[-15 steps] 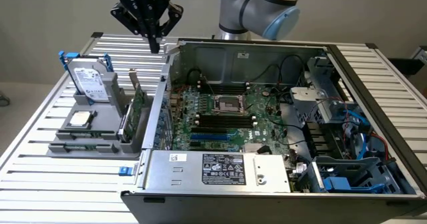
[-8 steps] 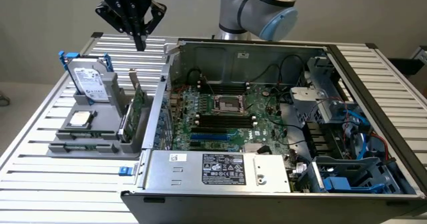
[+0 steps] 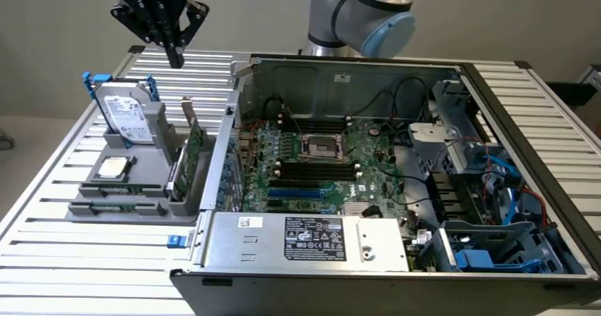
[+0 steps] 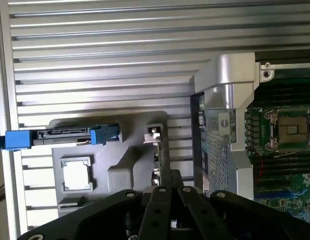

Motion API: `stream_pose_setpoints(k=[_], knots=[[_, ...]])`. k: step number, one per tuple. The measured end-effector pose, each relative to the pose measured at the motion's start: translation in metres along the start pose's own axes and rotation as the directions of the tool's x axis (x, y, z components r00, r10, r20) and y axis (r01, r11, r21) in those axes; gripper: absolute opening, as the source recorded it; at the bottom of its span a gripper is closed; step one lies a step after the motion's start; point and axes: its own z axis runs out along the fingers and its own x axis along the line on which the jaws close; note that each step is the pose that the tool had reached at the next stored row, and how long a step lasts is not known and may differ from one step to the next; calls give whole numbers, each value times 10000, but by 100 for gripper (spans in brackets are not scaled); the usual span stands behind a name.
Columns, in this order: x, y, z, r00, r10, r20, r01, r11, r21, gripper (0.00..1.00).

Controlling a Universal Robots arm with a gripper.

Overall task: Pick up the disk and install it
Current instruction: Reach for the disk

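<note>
In the exterior view, the gripper (image 3: 176,57) hangs in the air over the grey holder (image 3: 131,207), on the exterior view's left. Its fingers are pressed together and there is nothing between them. The disk (image 3: 127,115) is lower than the gripper and well apart from it. It stands on its edge in a slot of the holder and leans a little. Its white label faces the camera and the blue bracket goes around it. In front of the disk, a small square chip (image 3: 112,167) lies flat on the holder. A green card (image 3: 193,154) stands on its edge at the side of the holder nearer to the computer case (image 3: 357,84). The case lies open on the slatted table (image 3: 75,260), and the motherboard (image 3: 319,161) is visible inside it. The arm (image 3: 362,10) shows behind the case.

In the wrist view, the black fingers (image 4: 157,205) of the gripper (image 4: 165,190) meet at their tips and hold nothing. The disk (image 4: 70,134) is seen from its upper edge, as a narrow dark strip with blue ends, sitting in the holder (image 4: 130,170). The chip (image 4: 76,176) lies just beside it. A corner of the case (image 4: 230,85) is near the holder.
</note>
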Motion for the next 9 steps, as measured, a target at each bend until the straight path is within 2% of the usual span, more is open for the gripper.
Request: stream_pose_setpoints(k=[9], knots=[[421, 103, 46, 10000, 1, 0, -1, 10000, 0, 11]])
